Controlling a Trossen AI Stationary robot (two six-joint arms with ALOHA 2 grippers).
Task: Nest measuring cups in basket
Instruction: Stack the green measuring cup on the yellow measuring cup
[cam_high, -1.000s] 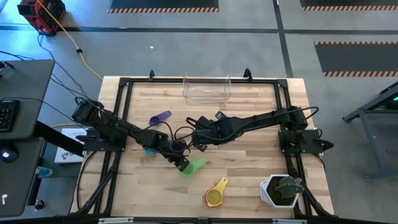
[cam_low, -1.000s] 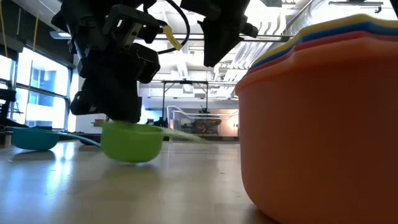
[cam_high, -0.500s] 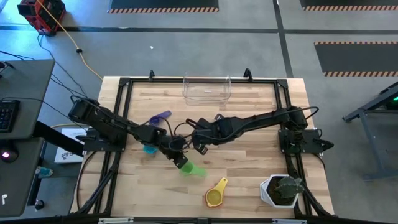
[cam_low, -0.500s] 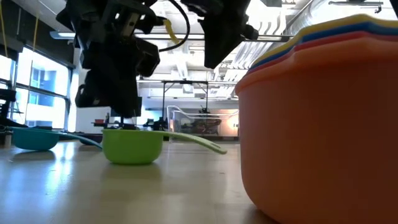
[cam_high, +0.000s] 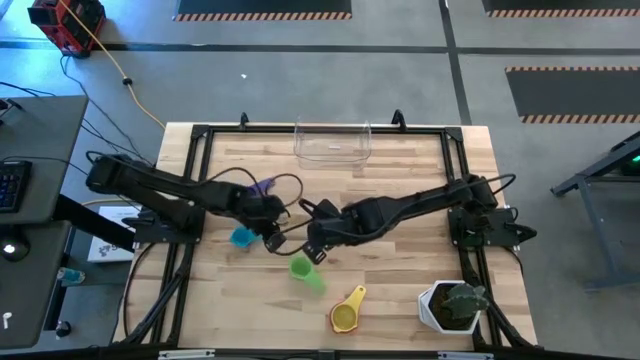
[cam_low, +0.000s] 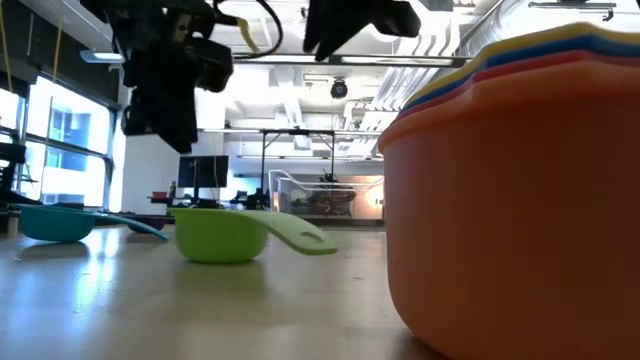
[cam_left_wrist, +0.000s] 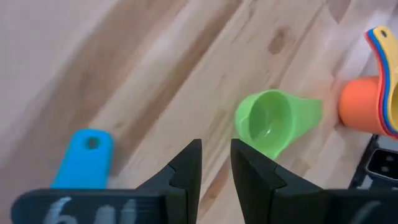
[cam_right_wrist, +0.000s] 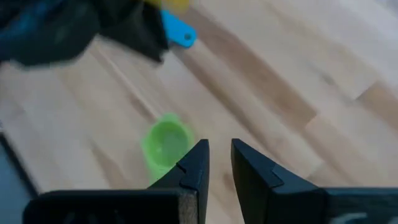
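Note:
The green cup (cam_high: 303, 271) sits upright on its base on the wood table, its handle (cam_low: 295, 235) pointing toward the near right. My left gripper (cam_high: 268, 240) hangs above and to the left of it, its fingers (cam_left_wrist: 186, 165) slightly apart and empty. My right gripper (cam_high: 315, 252) hovers just beyond the cup, tilted down, fingers (cam_right_wrist: 196, 163) also narrowly apart and empty. A light blue cup (cam_high: 241, 237) lies under the left arm and a purple cup (cam_high: 262, 186) farther back. A stack of nested cups (cam_high: 345, 312), orange outermost (cam_low: 520, 210), stands near the front edge. The clear basket (cam_high: 332, 142) sits at the far edge.
A white pot with a green plant (cam_high: 452, 305) stands at the near right corner. Black frame rails (cam_high: 195, 200) run along the table's left, right and far sides. Bare wood lies between the green cup and the basket.
My left gripper has come away from the green cup, rising and drawing back toward the table's left. The cup, tipped under it a second ago, now sits flat with its handle swung toward the near edge. My right gripper has moved toward the near edge, closer to the cup.

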